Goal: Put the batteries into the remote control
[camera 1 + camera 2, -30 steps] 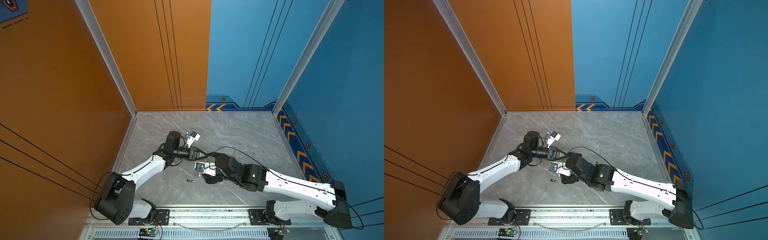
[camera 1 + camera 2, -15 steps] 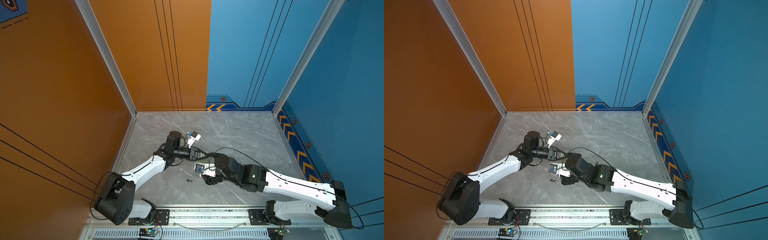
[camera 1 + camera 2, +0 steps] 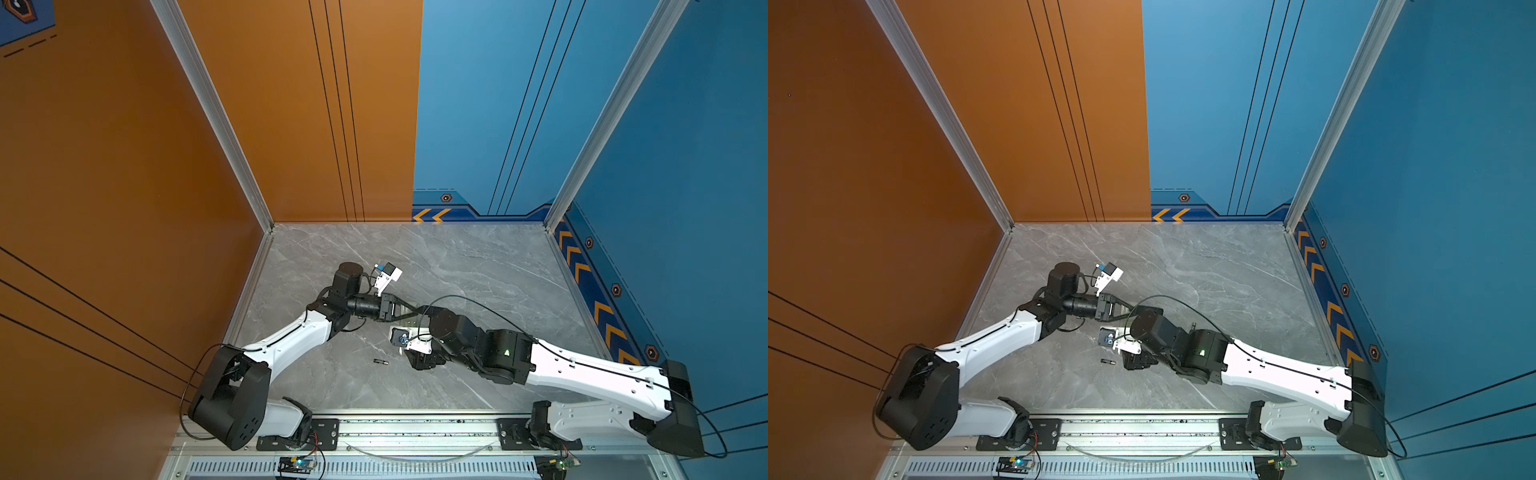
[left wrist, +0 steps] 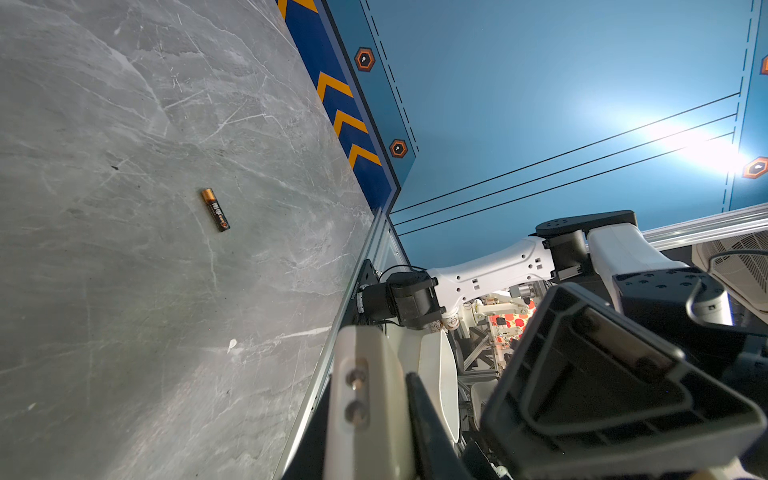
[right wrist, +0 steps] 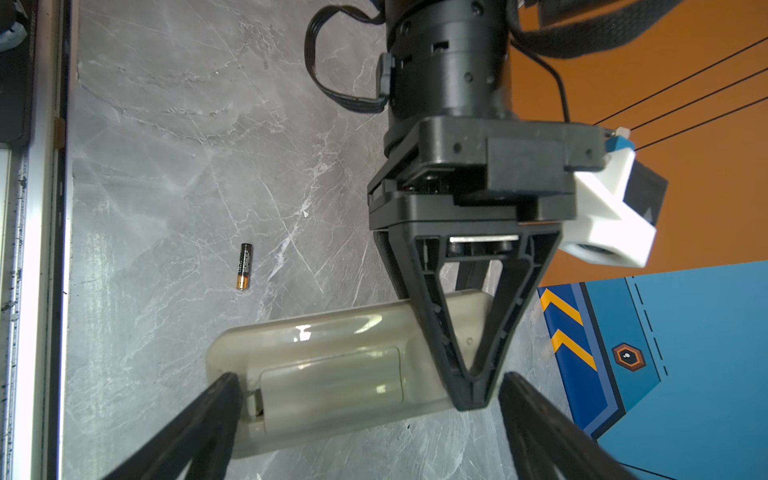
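One battery [image 5: 245,266] is seen lying loose on the grey desk [image 5: 166,145], near the remote [image 5: 316,332] but not touching it. A second battery is not found in any view (it may be hidden, or already inside). The remote is held back-side up at one end by the left hand [image 5: 473,390], whose fingers are pressed together on it. Its free end is held clear of the desk. The right hand [image 5: 369,379] is spread wide, with one finger just beside the free end of the remote, and nothing is gripped by it.

The cover [image 5: 332,374] of the battery bay is judged to be in place, with a small dark gap at the end nearest that finger. The step in hand is therefore taken to be the opening of the bay, not yet the loading. For the next move a fingertip would have to be set against the cover's edge, and the cover slid or pried off while the remote is steadied by the left hand. A light touch is called for, since the remote is gripped at the far end only and could be levered round.
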